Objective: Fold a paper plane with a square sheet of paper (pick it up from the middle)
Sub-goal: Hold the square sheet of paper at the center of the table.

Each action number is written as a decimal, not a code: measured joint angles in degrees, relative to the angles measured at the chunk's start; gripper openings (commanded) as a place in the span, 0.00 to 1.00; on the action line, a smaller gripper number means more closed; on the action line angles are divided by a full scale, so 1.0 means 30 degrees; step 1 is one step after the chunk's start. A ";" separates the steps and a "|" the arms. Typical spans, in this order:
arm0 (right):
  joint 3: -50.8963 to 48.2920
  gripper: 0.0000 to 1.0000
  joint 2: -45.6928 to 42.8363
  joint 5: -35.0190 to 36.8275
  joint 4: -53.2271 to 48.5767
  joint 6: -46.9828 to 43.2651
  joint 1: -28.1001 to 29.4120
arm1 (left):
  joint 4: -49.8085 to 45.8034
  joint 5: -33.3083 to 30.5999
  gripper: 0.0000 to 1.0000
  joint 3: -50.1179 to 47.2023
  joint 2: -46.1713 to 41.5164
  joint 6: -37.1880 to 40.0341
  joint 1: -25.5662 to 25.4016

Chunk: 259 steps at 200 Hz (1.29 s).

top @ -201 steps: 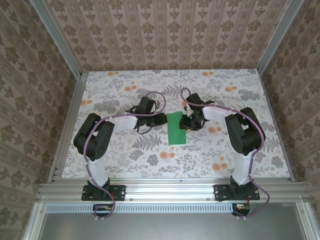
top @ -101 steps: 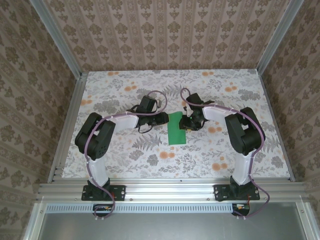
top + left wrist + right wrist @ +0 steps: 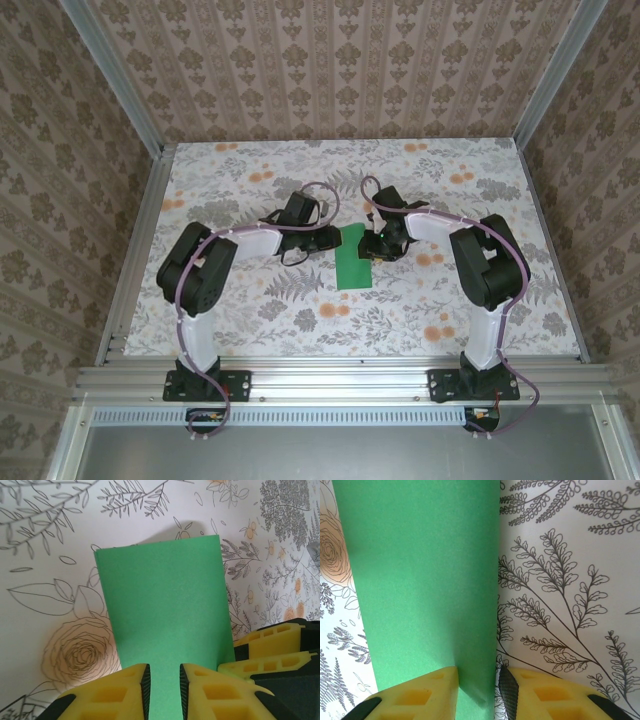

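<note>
The green sheet of paper [image 3: 352,257] lies flat on the floral table as an upright rectangle, narrower than it is long. My left gripper [image 3: 331,240] is at its left edge. In the left wrist view its yellow fingers hover over the paper [image 3: 165,615], open by a narrow gap [image 3: 164,692] with only paper under it. My right gripper [image 3: 371,246] is at the sheet's right edge. There its jaws [image 3: 476,692] stand apart astride the long edge of the paper [image 3: 420,580], which rises slightly between them. The right gripper's fingers [image 3: 270,652] also appear in the left wrist view.
Patterned walls and aluminium posts [image 3: 140,110] enclose the floral table [image 3: 450,300] on three sides. A metal rail [image 3: 340,380] runs along the near edge by the arm bases. Open tabletop lies in front of and behind the paper.
My left arm has crept right, bringing its gripper closer onto the paper's left edge. The right arm and the paper have stayed put.
</note>
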 measured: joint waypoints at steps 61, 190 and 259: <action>0.0160 0.34 0.0124 0.0007 -0.0146 0.0087 0.0000 | 0.0007 0.0321 0.19 0.0146 0.0481 -0.0058 -0.0248; 0.0546 0.34 0.0372 0.0000 -0.0597 0.0437 0.0015 | -0.0007 0.0452 0.18 0.0146 0.0488 -0.0051 -0.0262; 0.0546 0.33 0.0372 0.0000 -0.0612 -0.0015 0.0015 | -0.0007 0.0510 0.18 0.0146 0.0503 -0.0051 -0.0372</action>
